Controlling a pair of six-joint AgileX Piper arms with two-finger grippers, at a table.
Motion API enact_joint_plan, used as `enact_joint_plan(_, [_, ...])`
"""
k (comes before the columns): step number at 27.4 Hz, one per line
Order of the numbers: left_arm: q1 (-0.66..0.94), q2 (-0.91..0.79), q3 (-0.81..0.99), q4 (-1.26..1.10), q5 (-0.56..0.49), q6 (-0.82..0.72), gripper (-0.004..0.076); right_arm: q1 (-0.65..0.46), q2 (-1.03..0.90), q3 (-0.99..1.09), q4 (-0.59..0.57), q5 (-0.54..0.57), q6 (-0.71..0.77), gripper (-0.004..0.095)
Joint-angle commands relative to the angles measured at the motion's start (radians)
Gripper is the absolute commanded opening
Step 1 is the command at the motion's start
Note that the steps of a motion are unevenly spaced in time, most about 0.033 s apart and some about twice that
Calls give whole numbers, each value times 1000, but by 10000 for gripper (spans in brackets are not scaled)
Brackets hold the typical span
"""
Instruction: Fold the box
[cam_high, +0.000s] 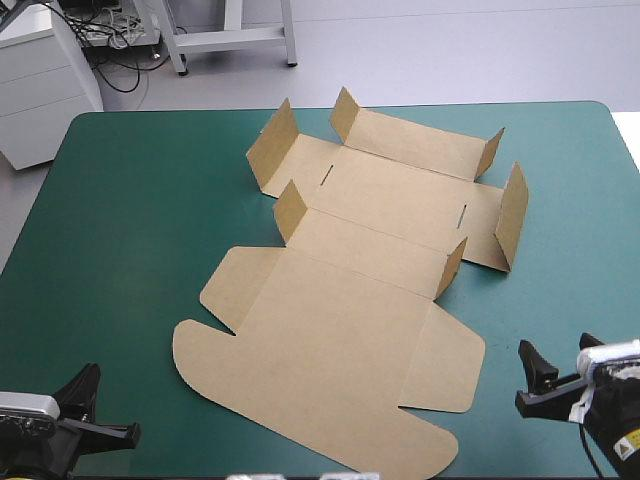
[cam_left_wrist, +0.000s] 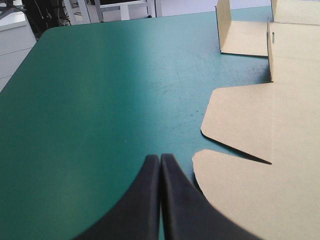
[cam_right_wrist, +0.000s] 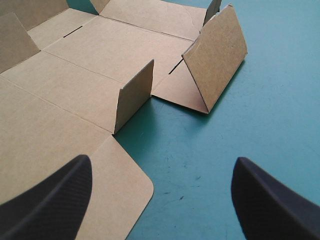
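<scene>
- The big brown cardboard box (cam_high: 340, 330), cut from one sheet, lay on the middle and right part of the table. It reached from the near edge almost to the far edge.
- Most of it was flat. Only the small brown side flaps (cam_high: 288, 208) at the far half stood up. The wide lid part with round corners (cam_right_wrist: 45, 145) lay flat, close to the robot.
- I think the folding had hardly begun, because no long wall was up and nothing was tucked in.
- The left gripper (cam_left_wrist: 160, 160) had its two black fingers pressed together into one point. It held nothing and sat over the bare cover, just beside the box's near left corner.
- The right gripper (cam_right_wrist: 161, 162) had its black fingers spread wide, with nothing between them. It sat at the near right corner, both fingers over the bare cover beside the round lid flap.
- Next, I think, a gripper would need to get under a long panel and tip it up, while the other one kept the sheet from sliding.
- The teal-green table cover (cam_high: 130, 220) was smooth and bare around the box, so the board might slip on it.
- Past the far edge were a pale grey floor (cam_high: 450, 50), a white cabinet (cam_high: 40, 80) and a grey metal frame (cam_high: 230, 40).
</scene>
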Motion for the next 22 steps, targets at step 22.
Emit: enact_joint_plan(22, [-1, -16, -17, -5, -72, 0, -32, 1, 973, -533, 199, -13, 227, 721])
